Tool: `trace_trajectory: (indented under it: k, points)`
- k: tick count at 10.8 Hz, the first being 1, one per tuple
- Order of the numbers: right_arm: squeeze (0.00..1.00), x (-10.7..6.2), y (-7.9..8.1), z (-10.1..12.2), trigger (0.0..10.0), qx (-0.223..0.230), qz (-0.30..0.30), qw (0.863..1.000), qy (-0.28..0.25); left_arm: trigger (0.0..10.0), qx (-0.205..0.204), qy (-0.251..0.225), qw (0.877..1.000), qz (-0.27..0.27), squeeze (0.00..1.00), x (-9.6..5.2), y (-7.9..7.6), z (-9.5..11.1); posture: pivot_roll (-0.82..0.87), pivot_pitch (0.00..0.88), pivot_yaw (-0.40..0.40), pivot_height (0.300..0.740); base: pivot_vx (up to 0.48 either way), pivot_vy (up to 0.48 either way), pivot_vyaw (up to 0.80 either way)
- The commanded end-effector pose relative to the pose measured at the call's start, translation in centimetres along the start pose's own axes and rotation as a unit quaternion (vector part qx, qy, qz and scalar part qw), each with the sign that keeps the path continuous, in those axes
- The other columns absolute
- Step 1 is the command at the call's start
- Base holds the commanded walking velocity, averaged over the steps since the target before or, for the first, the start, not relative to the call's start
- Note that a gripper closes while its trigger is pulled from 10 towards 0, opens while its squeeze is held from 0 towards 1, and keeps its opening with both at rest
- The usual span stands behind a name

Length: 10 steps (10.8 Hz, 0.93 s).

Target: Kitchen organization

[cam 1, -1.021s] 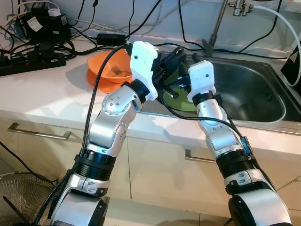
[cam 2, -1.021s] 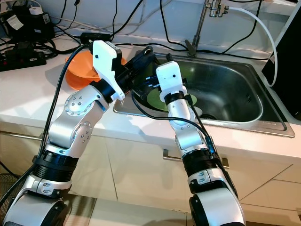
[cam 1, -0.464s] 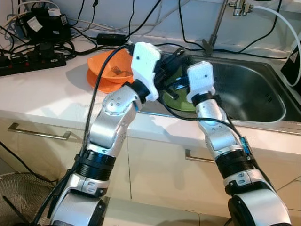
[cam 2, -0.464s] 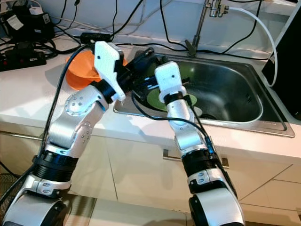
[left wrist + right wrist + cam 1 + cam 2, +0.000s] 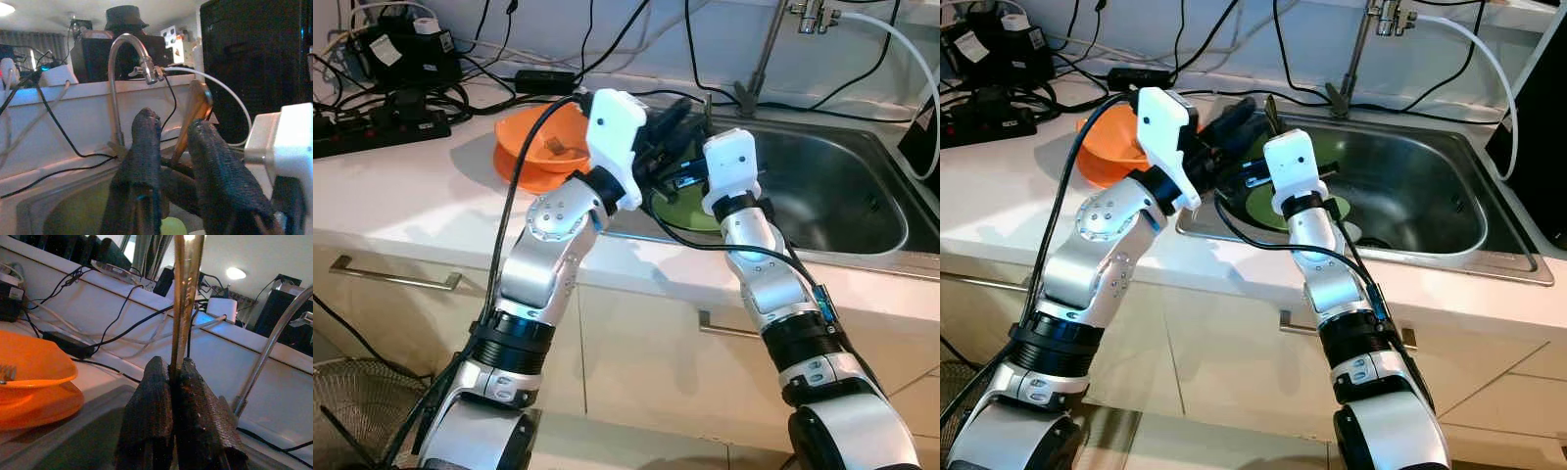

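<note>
At centre frame the right gripper (image 5: 177, 382) pinches a spoon (image 5: 185, 293) upright while the left gripper (image 5: 171, 147) gapes beside it, so a clumsy handover could drop it into the sink (image 5: 862, 211).

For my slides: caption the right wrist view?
Right gripper jaws pinching an upright metal utensil handle, orange bowl beside.

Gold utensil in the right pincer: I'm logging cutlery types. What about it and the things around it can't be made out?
- Right wrist view: the slim gold metal utensil runs off the top edge, and its lower end is buried in the shut right pincer.
- Left wrist view: its rounded end, between the open left pincer's fingers, is too blurred to tell bowl from handle.
- Left eye view: the round green plate is partly covered by both grippers.
</note>
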State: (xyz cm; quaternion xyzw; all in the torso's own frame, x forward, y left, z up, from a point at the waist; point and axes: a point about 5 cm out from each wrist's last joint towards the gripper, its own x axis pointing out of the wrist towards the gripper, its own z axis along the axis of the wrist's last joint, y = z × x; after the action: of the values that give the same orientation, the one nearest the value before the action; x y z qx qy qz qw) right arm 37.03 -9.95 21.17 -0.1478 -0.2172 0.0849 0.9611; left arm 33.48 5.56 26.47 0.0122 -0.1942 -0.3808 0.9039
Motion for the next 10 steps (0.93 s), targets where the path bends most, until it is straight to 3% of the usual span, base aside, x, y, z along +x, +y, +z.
trace_trajectory:
  k: [1, 3, 4, 5, 6, 7, 8, 9, 10]
  points:
    - [0.00, 0.1, -0.7, -0.2, 0.0, 0.000, -0.010, 1.000, 0.006, 10.0, -0.002, -0.001, 1.000, 0.005, 1.00, 0.0, 0.3, 0.2, 0.21, 0.021, -0.035, 0.740, 0.000, 0.000, 0.00]
    - [0.00, 0.3, -1.5, -0.8, 0.0, -0.003, -0.021, 1.000, 0.022, 10.0, -0.002, -0.027, 0.999, 0.044, 1.00, -0.6, 1.5, 0.9, 0.21, 0.022, -0.039, 0.740, 0.000, 0.000, 0.00]
    - [0.00, 0.3, -2.0, -1.1, 0.0, -0.008, -0.028, 0.999, 0.034, 10.0, -0.009, -0.039, 0.997, 0.063, 0.00, -1.1, 2.0, 1.2, 0.21, 0.023, -0.041, 0.740, 0.000, 0.000, 0.00]
    - [0.00, 0.5, -2.9, -1.6, 0.0, -0.013, -0.039, 0.998, 0.048, 10.0, -0.012, -0.028, 0.997, 0.075, 0.00, -1.9, 2.5, 0.7, 0.22, 0.023, -0.045, 0.740, 0.000, 0.000, 0.00]
    - [0.00, 0.7, -3.9, -1.9, 10.0, -0.018, -0.053, 0.997, 0.060, 10.0, -0.002, 0.009, 0.996, 0.089, 0.00, -3.1, 3.0, -0.6, 0.22, 0.025, -0.047, 0.740, 0.000, 0.000, 0.00]
    - [0.00, 0.9, -4.7, -2.3, 10.0, -0.016, -0.059, 0.995, 0.079, 10.0, 0.003, 0.055, 0.995, 0.082, 0.00, -4.0, 2.9, -1.9, 0.22, 0.028, -0.052, 0.740, 0.000, 0.000, 0.00]
    - [0.00, 1.1, -5.3, -2.9, 10.0, 0.003, -0.066, 0.992, 0.104, 10.0, 0.036, 0.136, 0.989, 0.047, 0.00, -5.0, 2.0, -4.3, 0.23, 0.029, -0.055, 0.740, 0.000, 0.000, 0.00]
    - [0.00, 1.2, -5.6, -3.6, 10.0, 0.030, -0.073, 0.988, 0.133, 10.0, 0.013, 0.192, 0.981, 0.002, 0.00, -6.2, 0.4, -6.3, 0.23, 0.029, -0.059, 0.740, 0.000, 0.000, 0.00]
    - [0.00, 1.2, -5.7, -3.9, 10.0, 0.046, -0.075, 0.985, 0.147, 10.0, 0.004, 0.204, 0.979, -0.005, 0.00, -6.5, -0.2, -6.8, 0.23, 0.029, -0.063, 0.740, 0.000, 0.000, 0.00]
